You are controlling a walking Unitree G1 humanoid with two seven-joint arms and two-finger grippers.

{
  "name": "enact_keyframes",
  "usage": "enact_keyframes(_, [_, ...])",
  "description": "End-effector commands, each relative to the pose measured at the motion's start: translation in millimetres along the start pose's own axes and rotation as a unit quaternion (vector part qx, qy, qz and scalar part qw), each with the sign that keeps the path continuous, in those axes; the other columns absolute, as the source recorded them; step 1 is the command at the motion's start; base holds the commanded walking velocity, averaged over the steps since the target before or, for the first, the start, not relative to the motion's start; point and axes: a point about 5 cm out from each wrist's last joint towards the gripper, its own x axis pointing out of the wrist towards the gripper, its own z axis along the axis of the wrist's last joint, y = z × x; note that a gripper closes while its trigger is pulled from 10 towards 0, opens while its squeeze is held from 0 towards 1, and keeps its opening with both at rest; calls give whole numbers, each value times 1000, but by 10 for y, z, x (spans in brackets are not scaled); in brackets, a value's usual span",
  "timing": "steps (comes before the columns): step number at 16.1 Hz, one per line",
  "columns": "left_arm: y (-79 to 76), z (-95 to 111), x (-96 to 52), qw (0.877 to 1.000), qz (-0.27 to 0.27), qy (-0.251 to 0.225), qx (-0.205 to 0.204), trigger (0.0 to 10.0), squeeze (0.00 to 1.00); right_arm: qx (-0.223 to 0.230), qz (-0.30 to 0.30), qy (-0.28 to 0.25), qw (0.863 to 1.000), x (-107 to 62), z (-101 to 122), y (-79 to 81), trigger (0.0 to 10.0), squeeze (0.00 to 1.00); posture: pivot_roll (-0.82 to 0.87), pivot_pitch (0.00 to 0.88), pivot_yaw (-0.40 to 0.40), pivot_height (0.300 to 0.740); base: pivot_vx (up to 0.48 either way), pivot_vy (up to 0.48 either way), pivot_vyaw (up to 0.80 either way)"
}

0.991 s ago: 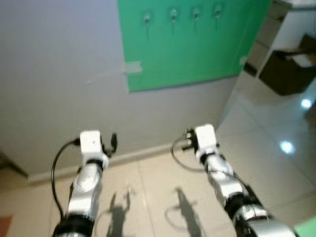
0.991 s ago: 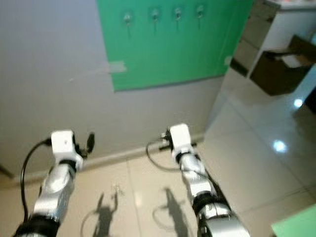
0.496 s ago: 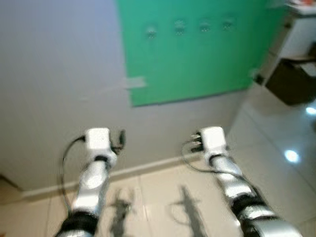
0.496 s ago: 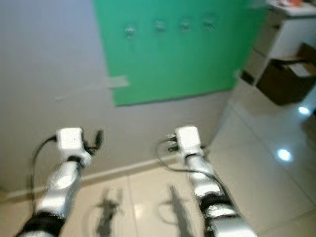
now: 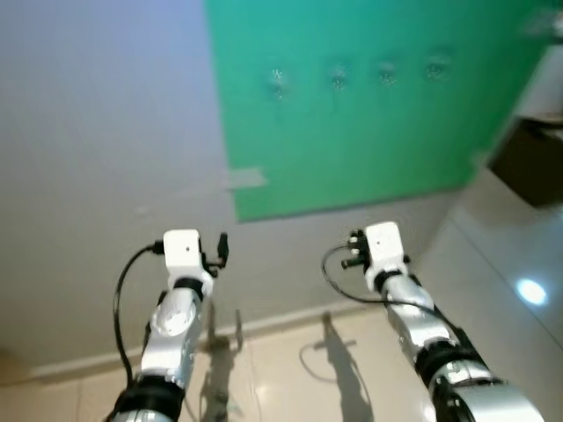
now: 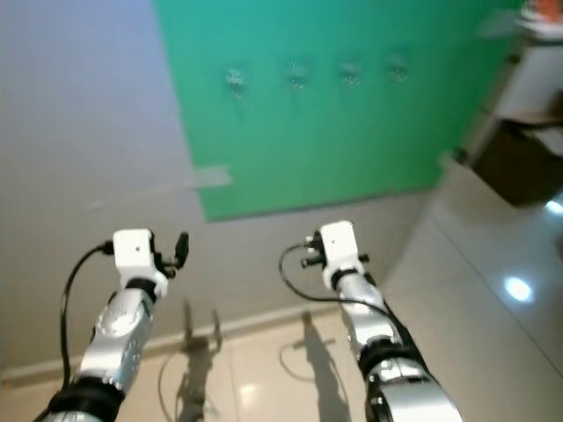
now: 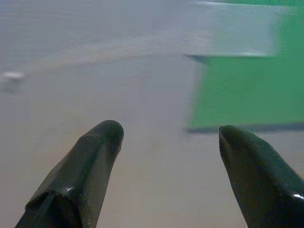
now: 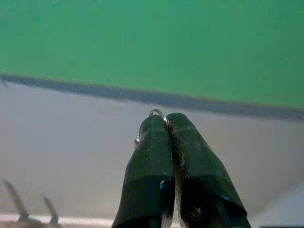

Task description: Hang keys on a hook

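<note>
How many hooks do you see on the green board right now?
4, blurred, in a row across the upper green board: far left, left of centre, right of centre, far right. None look hidden.

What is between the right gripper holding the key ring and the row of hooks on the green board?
Nothing solid: from the right gripper, shut on the key ring, up to the hooks, the head views show bare grey wall and green board.

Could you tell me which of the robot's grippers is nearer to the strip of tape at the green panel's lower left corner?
Left. The left gripper, open, faces the wall just below the tape strip. The right gripper, shut on a key ring, is farther right, under the green panel.
</note>
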Motion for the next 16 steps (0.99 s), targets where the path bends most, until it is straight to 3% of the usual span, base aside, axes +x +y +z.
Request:
enact_keyframes(1, [66, 17, 7, 1000, 11, -2, -1, 10000, 0, 1, 8, -6, 1000, 30, 44, 55, 0, 0, -13, 0, 11, 740, 0, 0, 0])
enact_keyframes(3, [72, 23, 10, 1000, 13, -2, 0, 10000, 0, 5, 5, -9, 1000, 40, 60, 56, 0, 0, -9, 0, 14, 740, 0, 0, 0])
enact_keyframes(6, [90, 29, 18, 1000, 14, -2, 2, 10000, 0, -8, 7, -52, 999, 128, 283, 63, 0, 0, -10, 0, 17, 740, 0, 0, 0])
enact_keyframes(12, [70, 54, 61, 1000, 10, -2, 13, 10000, 0, -24, -1, -139, 990, 381, 1006, -37, 0, 0, 0, 0, 13, 740, 0, 0, 0])
enact_keyframes(16, [89, 53, 43, 999, 21, -4, 29, 10000, 0, -18, 9, -131, 991, 394, 980, 37, 0, 0, 14, 0, 0, 740, 0, -101, 0])
